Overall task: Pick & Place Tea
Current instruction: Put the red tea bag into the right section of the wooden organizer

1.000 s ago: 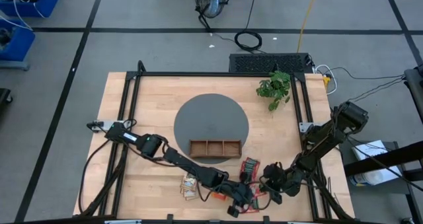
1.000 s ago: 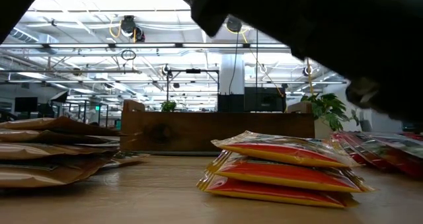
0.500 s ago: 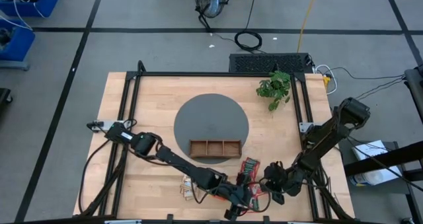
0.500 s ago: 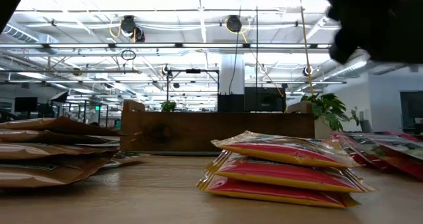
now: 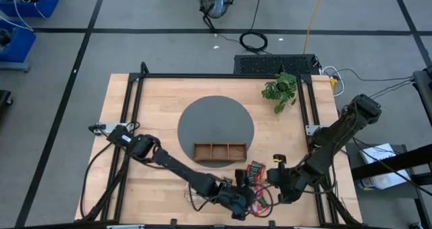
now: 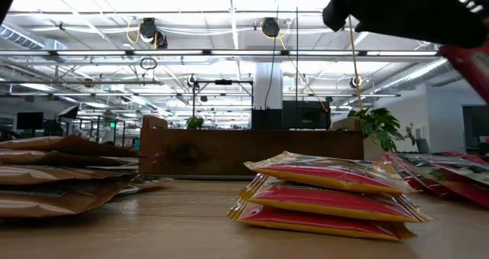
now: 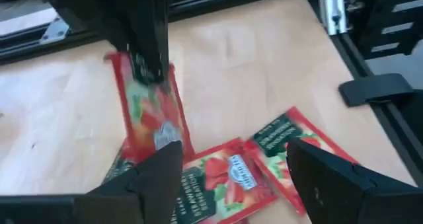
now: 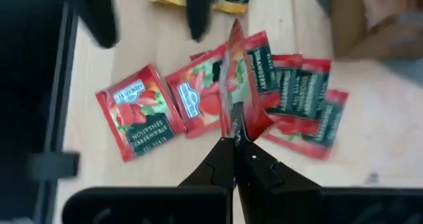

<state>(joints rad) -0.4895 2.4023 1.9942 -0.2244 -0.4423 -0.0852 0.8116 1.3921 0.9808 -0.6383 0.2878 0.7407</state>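
Red tea packets lie loose on the wood near the table's front edge (image 8: 132, 118), (image 7: 284, 145). In the low view a stack of orange-yellow packets (image 6: 328, 198) lies on the table, with beige ones (image 6: 53, 175) to its left. My right gripper (image 5: 275, 169) is shut on one red packet (image 7: 149, 112) above the red pile. My left gripper (image 5: 237, 203) hovers open just left of it, over the loose red packets, touching nothing. My right gripper pinches one short end of the red packet (image 8: 232, 126) between its two fingers. The fingers come from above, pointing down. The packet hangs below them, lifted clear of the table and of the other packets (image 6: 470, 64).
The wooden three-compartment tray (image 5: 219, 151) stands on a round grey mat (image 5: 216, 121) behind the packets. A small green plant (image 5: 280, 88) stands at the far right. Black frame rails (image 5: 317, 141) run along the table's sides.
My right gripper has risen and drawn toward the far edge, lifting the red packet clear of the pile so that it hangs. My left gripper has risen and moved a little toward the far edge.
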